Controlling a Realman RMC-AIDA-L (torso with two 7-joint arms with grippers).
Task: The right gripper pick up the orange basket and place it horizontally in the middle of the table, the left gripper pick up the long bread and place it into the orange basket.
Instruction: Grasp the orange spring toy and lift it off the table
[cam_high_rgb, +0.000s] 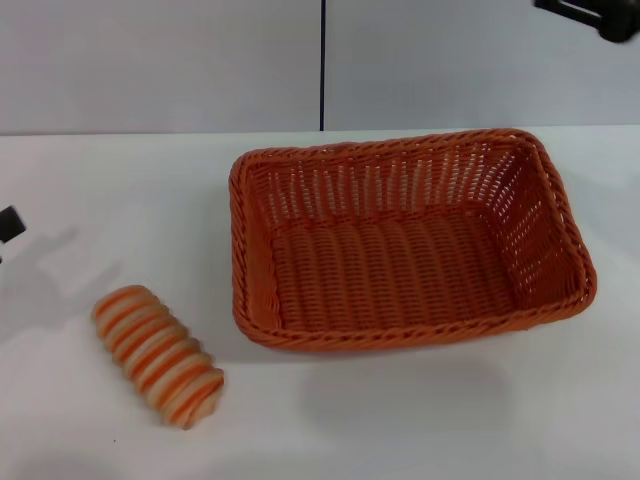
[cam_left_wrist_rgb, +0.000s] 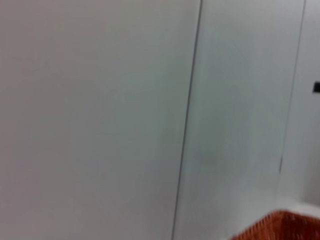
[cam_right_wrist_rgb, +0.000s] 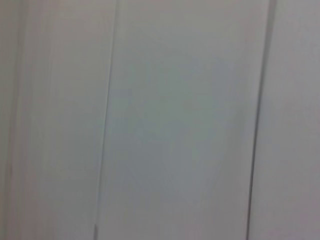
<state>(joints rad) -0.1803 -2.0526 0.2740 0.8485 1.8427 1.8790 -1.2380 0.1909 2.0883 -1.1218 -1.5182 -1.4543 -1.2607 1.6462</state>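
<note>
The orange basket (cam_high_rgb: 405, 240) lies lengthwise across the middle of the white table (cam_high_rgb: 420, 420), empty, its braided rim facing up. A corner of the basket (cam_left_wrist_rgb: 280, 227) also shows in the left wrist view. The long bread (cam_high_rgb: 158, 354), striped orange and cream, rests on the table to the left of the basket and apart from it. Only a black tip of my left gripper (cam_high_rgb: 10, 224) shows at the left edge, beyond the bread. My right gripper (cam_high_rgb: 592, 16) is raised high at the top right corner, above and behind the basket.
A light grey wall with a dark vertical seam (cam_high_rgb: 323, 65) stands behind the table. The right wrist view holds only wall panels.
</note>
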